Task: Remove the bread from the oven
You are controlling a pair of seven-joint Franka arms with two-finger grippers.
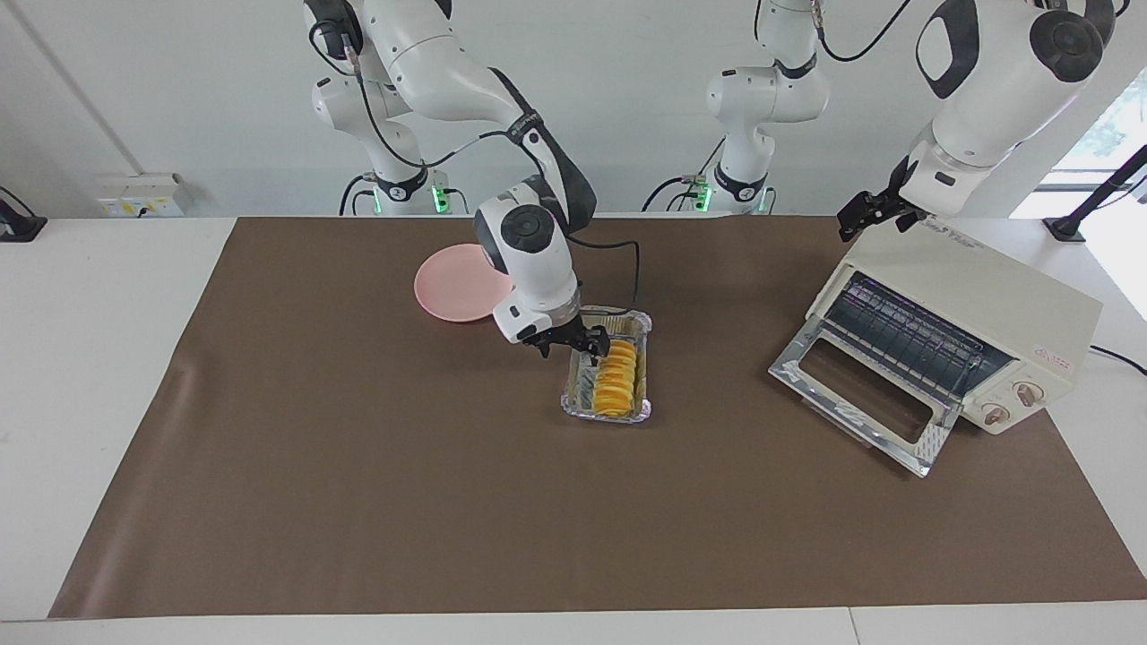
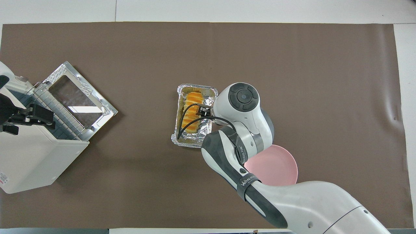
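**Bread sitting in its foil tray on the mat, right gripper low at the tray's rim**

We are seeing the bread (image 1: 617, 378) lying lengthwise in a crinkled foil tray (image 1: 574, 387) in the middle of the brown mat (image 1: 358, 502), outside the oven (image 1: 977, 309). The loaf is sitting just beside the right gripper (image 1: 571, 344), toward the left arm's end of the table from it. That gripper is hanging low over the tray's rim on the long side facing the right arm's end of the table, its dark fingers pointing down beside the loaf. Its fingers are spread wide, but we cannot tell whether they are touching the bread or the foil. In the overhead view the gripper's white wrist is covering the tray's edge, with a black cable (image 2: 187, 122) looping across the loaf.

A pink plate (image 1: 452, 287) is lying near the right gripper, nearer to the robots and toward the right arm's end of the table, partly hidden by the arm.

The oven is standing well apart from the right gripper, at the left arm's end, its glass door (image 1: 865, 394) folded down onto the mat and its wire rack (image 1: 914, 336) showing inside. The left gripper (image 1: 867, 215) is hovering over the oven's top edge, fingers spread wide and holding nothing.
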